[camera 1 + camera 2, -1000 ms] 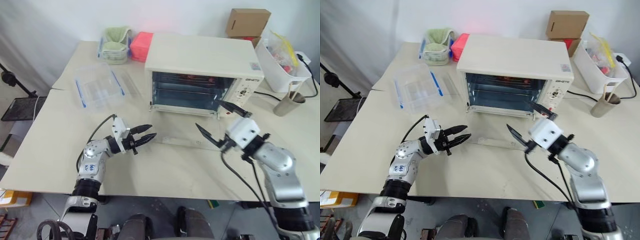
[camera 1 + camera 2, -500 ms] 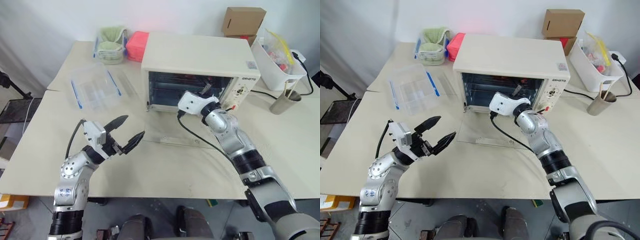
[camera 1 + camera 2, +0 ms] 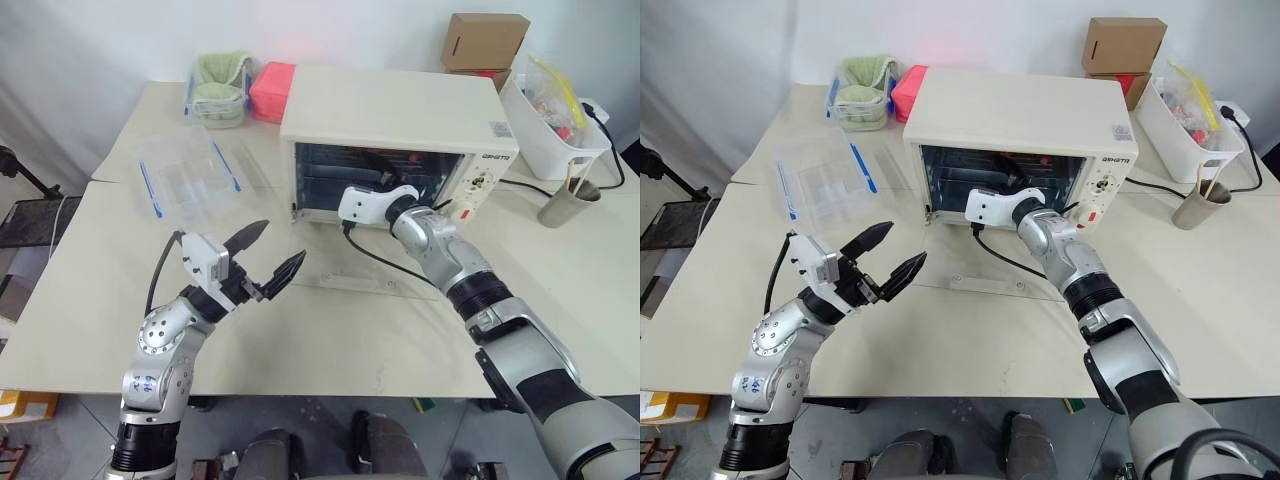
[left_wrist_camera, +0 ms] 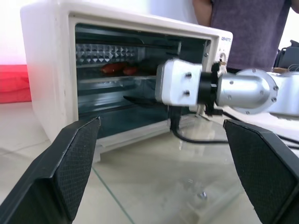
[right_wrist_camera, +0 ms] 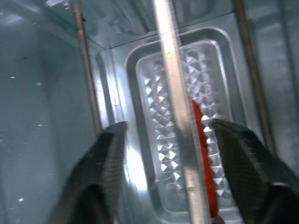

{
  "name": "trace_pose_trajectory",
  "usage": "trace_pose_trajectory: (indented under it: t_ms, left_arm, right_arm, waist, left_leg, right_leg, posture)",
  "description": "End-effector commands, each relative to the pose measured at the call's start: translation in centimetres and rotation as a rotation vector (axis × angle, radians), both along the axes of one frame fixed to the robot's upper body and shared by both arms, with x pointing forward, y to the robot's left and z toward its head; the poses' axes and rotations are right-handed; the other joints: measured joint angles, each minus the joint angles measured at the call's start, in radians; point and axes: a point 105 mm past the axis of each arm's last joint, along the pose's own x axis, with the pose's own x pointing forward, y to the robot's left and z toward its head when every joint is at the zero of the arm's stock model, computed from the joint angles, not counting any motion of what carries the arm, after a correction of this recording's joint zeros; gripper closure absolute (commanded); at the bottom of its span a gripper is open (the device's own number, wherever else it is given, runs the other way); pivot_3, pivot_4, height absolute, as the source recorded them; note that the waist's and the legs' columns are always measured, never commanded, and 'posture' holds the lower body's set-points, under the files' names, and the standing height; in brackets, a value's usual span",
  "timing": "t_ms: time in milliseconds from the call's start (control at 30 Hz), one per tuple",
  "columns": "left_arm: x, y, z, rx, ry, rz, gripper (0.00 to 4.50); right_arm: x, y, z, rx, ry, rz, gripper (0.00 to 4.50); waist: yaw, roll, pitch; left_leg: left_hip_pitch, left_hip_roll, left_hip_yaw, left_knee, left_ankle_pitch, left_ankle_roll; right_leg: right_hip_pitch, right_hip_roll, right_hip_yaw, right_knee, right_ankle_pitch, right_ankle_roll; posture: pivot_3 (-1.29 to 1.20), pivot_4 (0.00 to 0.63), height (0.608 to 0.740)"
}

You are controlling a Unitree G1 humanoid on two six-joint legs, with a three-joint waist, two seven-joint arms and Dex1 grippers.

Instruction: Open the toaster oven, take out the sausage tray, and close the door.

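With the door (image 3: pixel 970 272) lying flat on the table, the right gripper (image 4: pixel 140 100) is reaching inside the toaster oven (image 3: pixel 1025 110), fingers straddling the front edge of the sausage tray (image 5: pixel 187 140) but not yet clamped; the left gripper (image 3: pixel 890 255) is waiting spread wide, empty, near the door.

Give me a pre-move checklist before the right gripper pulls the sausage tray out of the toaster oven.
1. Door lying open, flat on the table: ok.
2. Right gripper inside the toaster oven, jaws either side of the sausage tray rim: ok.
3. Right gripper shut on the tray rim: not ok, gaps show.
4. Left gripper open, clear of the opening: ok.
5. Sausages on the tray: ok.
6. Tray slides freely: cannot tell.
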Motion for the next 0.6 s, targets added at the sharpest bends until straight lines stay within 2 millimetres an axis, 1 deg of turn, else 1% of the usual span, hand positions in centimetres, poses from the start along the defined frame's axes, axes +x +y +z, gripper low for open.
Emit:
trace_pose_trajectory:
  t_ms: [33, 100, 167, 367, 500, 600]
  left_arm:
    - [0.6, -0.4, 1.2, 0.013, -0.052, -0.025, 0.00]
    - [1.2, -0.7, 1.4, 0.024, -0.066, -0.043, 0.00]
    - [2.3, -1.2, 2.1, 0.027, -0.089, -0.071, 0.00]
    - [5.8, -1.8, 4.5, -0.006, -0.147, -0.104, 0.00]
    - [7.7, -2.1, 5.3, -0.023, -0.131, -0.114, 0.00]
    - [8.5, -2.1, 5.5, -0.034, -0.114, -0.133, 0.00]
  right_arm:
    - [0.1, -0.1, 2.1, 0.011, -0.066, -0.014, 3.15]
    - [0.2, -0.3, 2.2, 0.009, -0.065, -0.018, 3.75]
    - [0.2, -0.3, 2.6, 0.004, -0.076, -0.018, 4.44]
    - [-0.2, 0.0, 4.1, -0.005, -0.135, 0.002, 4.48]
    - [-0.5, 0.1, 4.3, 0.001, -0.128, 0.016, 4.48]
    - [-1.1, 0.3, 4.0, 0.000, -0.115, 0.044, 4.48]
  waist:
    - [0.000, 0.000, 0.000]
    - [-0.001, 0.000, 0.000]
    - [0.000, 0.000, 0.000]
    - [0.000, 0.000, 0.000]
    - [0.001, 0.000, 0.000]
    - [0.002, 0.000, 0.000]
  left_leg:
    - [0.000, 0.000, 0.000, 0.000, 0.000, 0.000]
    - [0.000, 0.000, 0.000, 0.000, 0.000, 0.000]
    - [0.000, 0.000, 0.000, 0.000, 0.000, -0.001]
    - [-0.001, 0.002, 0.000, 0.000, 0.001, -0.002]
    - [-0.002, 0.003, 0.000, -0.001, 0.001, -0.002]
    - [-0.003, 0.003, -0.001, 0.000, 0.001, -0.002]
  right_leg:
    - [0.000, 0.000, 0.000, 0.000, 0.000, 0.000]
    - [0.000, 0.004, 0.000, 0.000, 0.000, 0.000]
    - [0.000, 0.006, 0.000, 0.000, 0.000, 0.000]
    - [0.000, 0.010, 0.000, -0.002, 0.000, 0.000]
    - [0.000, 0.012, -0.003, -0.003, 0.000, 0.000]
    - [0.000, 0.011, -0.006, -0.004, 0.000, 0.000]
  posture:
    - [0.00, 0.150, 0.740]
    - [0.00, 0.150, 0.740]
    - [0.00, 0.150, 0.740]
    - [0.00, 0.150, 0.740]
    - [0.00, 0.150, 0.740]
    - [0.00, 0.150, 0.740]
